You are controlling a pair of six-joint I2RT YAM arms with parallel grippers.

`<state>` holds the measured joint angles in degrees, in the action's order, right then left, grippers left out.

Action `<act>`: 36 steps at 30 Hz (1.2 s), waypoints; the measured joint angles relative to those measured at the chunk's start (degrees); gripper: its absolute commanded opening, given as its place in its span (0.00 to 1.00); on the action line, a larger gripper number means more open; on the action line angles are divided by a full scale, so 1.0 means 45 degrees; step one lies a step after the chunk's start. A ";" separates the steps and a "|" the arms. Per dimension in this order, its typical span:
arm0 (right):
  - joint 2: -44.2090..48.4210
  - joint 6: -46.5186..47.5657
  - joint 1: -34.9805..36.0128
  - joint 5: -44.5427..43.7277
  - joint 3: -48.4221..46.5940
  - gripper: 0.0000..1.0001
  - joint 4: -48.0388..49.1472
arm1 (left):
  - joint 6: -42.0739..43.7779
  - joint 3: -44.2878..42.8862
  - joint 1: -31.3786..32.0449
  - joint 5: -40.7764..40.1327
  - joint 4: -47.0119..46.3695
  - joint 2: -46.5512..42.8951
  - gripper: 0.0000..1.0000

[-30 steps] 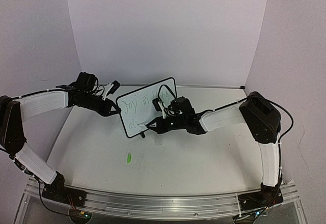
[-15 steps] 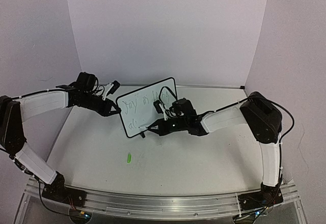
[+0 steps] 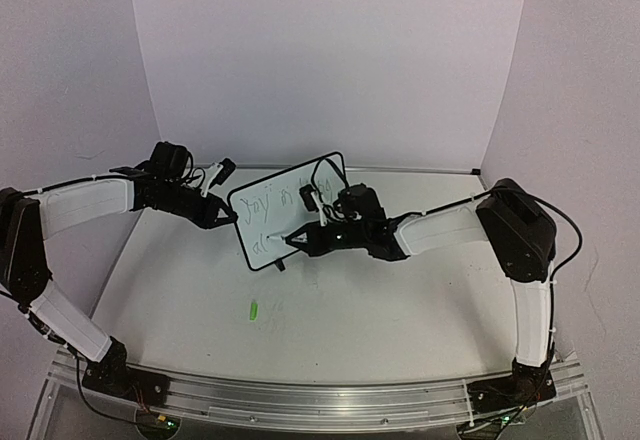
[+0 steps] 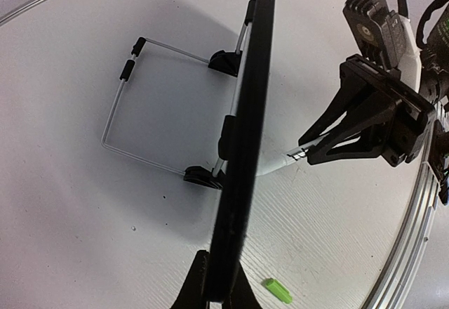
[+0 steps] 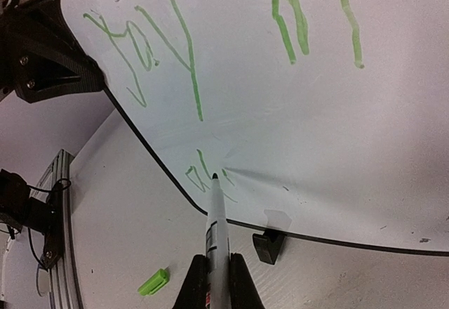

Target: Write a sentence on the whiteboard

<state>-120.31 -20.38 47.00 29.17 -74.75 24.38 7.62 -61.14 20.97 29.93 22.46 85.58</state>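
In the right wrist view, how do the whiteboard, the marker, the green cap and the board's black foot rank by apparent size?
1. whiteboard, filling most of the picture.
2. marker, though its nearness to the camera enlarges it.
3. green cap and black foot: they look about alike, so I do not rank them.

robot lab, white booth walls, aluminium rail
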 measured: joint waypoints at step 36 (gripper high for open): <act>-0.0151 -0.0111 0.0000 -0.0195 -0.0387 0.00 0.0033 | -0.0010 0.0000 0.0000 0.0000 0.0000 0.0000 0.00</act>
<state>-120.99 -20.89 47.00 28.29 -76.49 24.53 7.57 -61.14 20.97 29.93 22.46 85.58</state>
